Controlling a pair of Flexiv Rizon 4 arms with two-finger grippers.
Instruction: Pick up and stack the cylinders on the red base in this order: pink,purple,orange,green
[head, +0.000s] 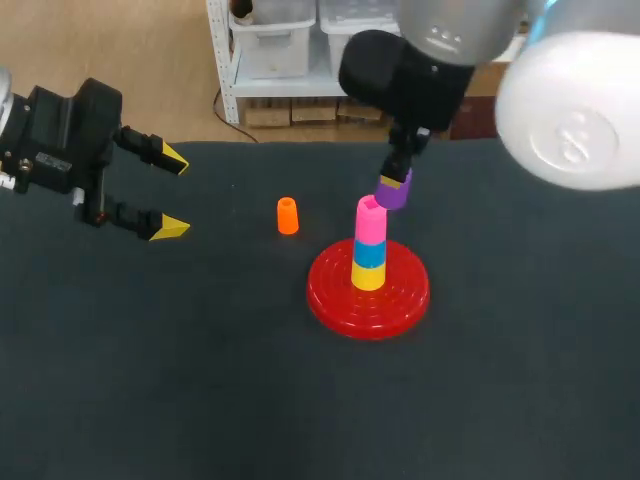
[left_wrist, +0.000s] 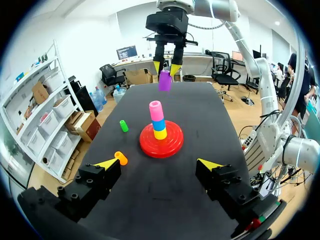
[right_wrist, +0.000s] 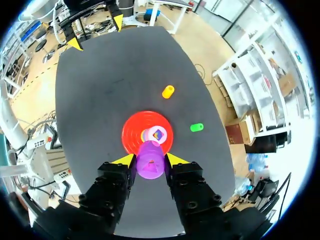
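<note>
**Right hand and load.** The right hand (right_wrist: 150, 159) is pinching the purple cylinder (head: 395, 193) between its two yellow-tipped fingers, which are pressing on the piece near its upper end from opposite sides. The purple cylinder is short and stubby and is hanging slightly tilted in the air. It is touching nothing but the fingers.

**Stack.** Below the purple cylinder, with a clear gap showing in the left wrist view, the pink cylinder (head: 370, 220) is sitting as the top piece of a three-part column. Its open upper end is facing upward. It is resting on a blue cylinder (head: 369, 254), which is resting on a yellow cylinder (head: 368, 277). The column is standing upright at the centre of the red base (head: 335, 290), a round disc with concentric ridges.

**Loose pieces.** The orange cylinder (head: 288, 215) is waiting on the dark table (head: 150, 380) near the base, on the side toward the left arm. The green cylinder (right_wrist: 197, 127) is standing on the table farther out, apart from both the base and the orange piece.

**Left hand.** The left hand (head: 175, 194) is hovering at the table's left side with its fingers spread wide, gripping nothing, well apart from every cylinder.
</note>
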